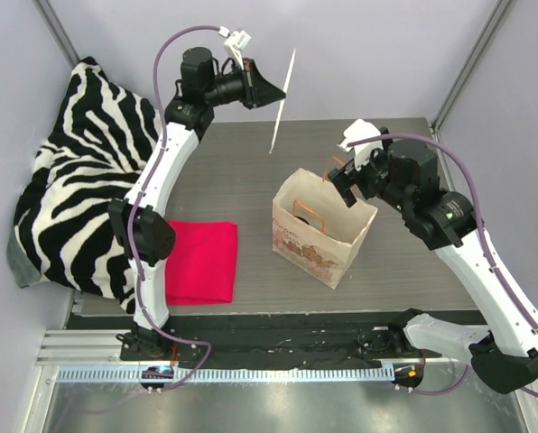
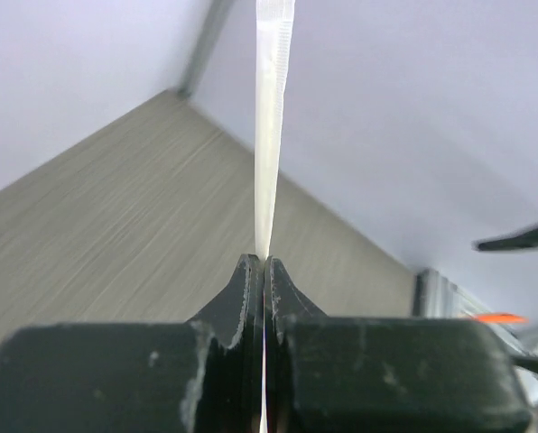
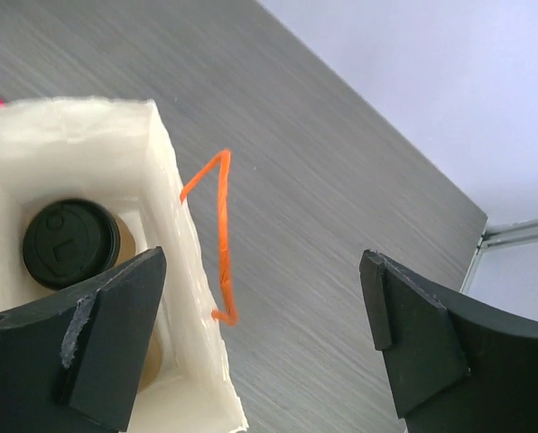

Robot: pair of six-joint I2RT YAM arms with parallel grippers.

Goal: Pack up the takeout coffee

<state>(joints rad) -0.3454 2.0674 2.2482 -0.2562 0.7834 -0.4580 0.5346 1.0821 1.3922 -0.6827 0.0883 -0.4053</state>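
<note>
1. Your left hand (image 2: pixel 263 264) is pinched flat on a thin white strip (image 2: pixel 271 135), probably a wrapped straw. It is held high at the upper middle of the top view, well apart from the bag. I judge this keeps it out of the way until it is wanted.
2. Your right hand (image 3: pixel 262 271) is spread wide and holds nothing. It hangs over the rim of the kraft paper bag (image 3: pixel 174 180), with one finger above the opening and the other out over the counter (image 3: pixel 341 135).
3. The takeout coffee (image 3: pixel 70 244) stands upright inside the bag with its black lid on, at the lower left of the right wrist view. The packing looks mostly done.
4. An orange handle (image 3: pixel 220 225) sticks up off the bag's wall between your fingers, so watch you don't snag it.
5. The bag's front carries a brownish print and the lid has raised marks. Neither can be read.
</note>
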